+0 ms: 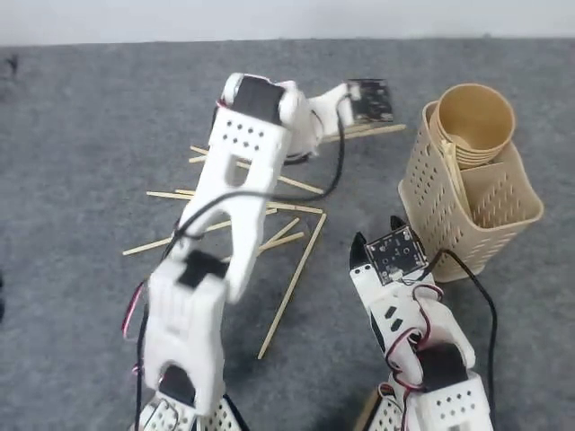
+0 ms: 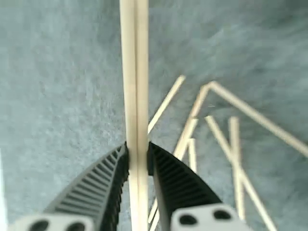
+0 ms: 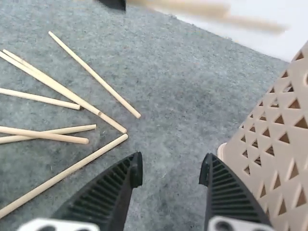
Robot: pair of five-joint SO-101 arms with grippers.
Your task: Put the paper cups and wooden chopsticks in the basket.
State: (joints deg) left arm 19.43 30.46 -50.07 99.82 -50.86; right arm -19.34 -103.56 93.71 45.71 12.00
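Chopsticks (image 2: 135, 72) pinched in left hand (image 2: 137, 148), right hand (image 3: 171, 162) spread beside basket (image 3: 272, 149)

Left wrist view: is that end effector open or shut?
Shut: the left end effector pinches two wooden chopsticks tightly between its fingers.

basket (image 1: 440, 193) beige, triangle-perforated | chopsticks (image 1: 294, 283) pale wood | carpet (image 1: 90, 117) grey | arms (image 1: 193, 323) white

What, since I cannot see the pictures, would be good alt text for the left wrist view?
The left gripper is shut on a pair of wooden chopsticks held side by side, running straight away from the camera. Behind them, loose chopsticks lie scattered on the grey carpet.
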